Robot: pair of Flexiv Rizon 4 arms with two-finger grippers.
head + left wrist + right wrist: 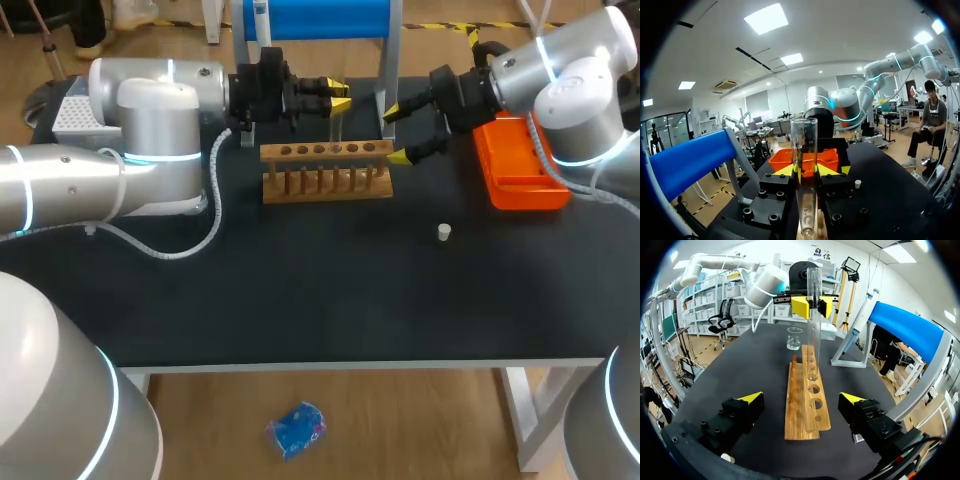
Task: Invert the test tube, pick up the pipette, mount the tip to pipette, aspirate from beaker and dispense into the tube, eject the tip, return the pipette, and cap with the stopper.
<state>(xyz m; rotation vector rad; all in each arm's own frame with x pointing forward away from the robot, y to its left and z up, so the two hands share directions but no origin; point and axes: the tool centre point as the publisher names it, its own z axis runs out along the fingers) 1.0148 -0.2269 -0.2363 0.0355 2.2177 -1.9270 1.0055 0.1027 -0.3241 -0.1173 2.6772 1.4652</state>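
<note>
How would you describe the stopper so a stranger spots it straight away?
Find the orange tray at the right of the black table. Nearer the robot and toward the middle stands the stopper, alone. It is the only small white stub there.

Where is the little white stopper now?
In the head view, the small white stopper stands on the black table, right of middle, on the robot's side of the orange plastic tray and right of the wooden rack.
</note>
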